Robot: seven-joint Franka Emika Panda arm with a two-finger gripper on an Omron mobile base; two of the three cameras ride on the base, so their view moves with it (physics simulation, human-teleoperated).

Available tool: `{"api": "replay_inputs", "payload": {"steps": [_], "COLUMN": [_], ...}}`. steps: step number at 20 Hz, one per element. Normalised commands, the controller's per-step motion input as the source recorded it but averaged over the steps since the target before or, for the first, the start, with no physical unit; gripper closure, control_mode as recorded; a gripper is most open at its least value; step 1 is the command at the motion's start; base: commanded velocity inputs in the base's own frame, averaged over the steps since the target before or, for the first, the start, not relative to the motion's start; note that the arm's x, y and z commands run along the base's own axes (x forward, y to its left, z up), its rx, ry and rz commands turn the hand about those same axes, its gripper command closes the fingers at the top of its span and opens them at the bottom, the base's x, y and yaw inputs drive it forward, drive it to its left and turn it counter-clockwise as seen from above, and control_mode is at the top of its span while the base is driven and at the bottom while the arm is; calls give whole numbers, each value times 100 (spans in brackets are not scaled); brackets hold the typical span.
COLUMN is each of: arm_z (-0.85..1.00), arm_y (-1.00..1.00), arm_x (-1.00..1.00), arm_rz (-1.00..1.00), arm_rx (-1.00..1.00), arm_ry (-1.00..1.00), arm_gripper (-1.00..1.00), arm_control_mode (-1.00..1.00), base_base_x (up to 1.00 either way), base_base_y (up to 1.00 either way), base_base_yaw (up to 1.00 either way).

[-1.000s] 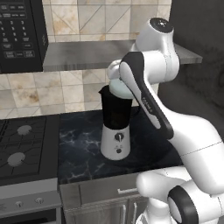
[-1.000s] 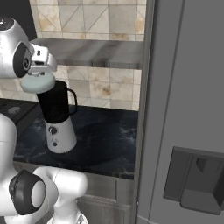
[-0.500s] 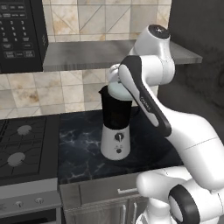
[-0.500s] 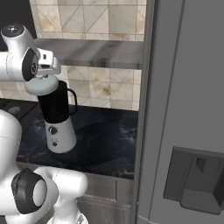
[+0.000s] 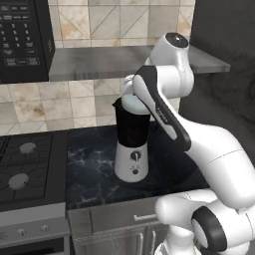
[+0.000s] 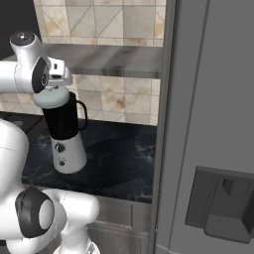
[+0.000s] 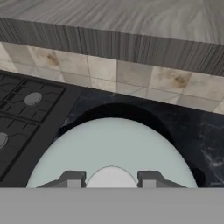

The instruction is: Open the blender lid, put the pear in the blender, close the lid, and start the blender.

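Pincer (image 7: 111, 178) clamped on centre knob of blender lid (image 7: 109, 151), fingertips (image 7: 72, 178) either side of it. Lid is held off-centre just above dark jar of blender (image 5: 131, 145), slightly tilted. Blender stands upright on dark marble worktop (image 5: 94, 169), just right of stove (image 5: 27, 167), under shelf (image 5: 99, 62).

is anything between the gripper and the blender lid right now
Nothing visible. In the hand view the gripper is shut on the blender lid's small centre knob, a fingertip on each side. The right base view shows the lid held off-centre just above the blender jar, directly under the hand.
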Motion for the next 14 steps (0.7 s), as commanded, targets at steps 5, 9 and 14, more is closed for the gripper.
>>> {"api": "replay_inputs", "payload": {"steps": [5,9,14], "arm_z": [10,20,8], "arm_y": [0,1,4], "arm_x": [24,25,23], "arm_rz": [0,0,0], "arm_rx": [0,0,0], "arm_ry": [0,0,0], "arm_gripper": [100,100,100], "arm_control_mode": [-100,-100,-100], "base_base_x": [0,0,0], "base_base_y": [0,0,0], "base_base_yaw": [0,0,0]}}
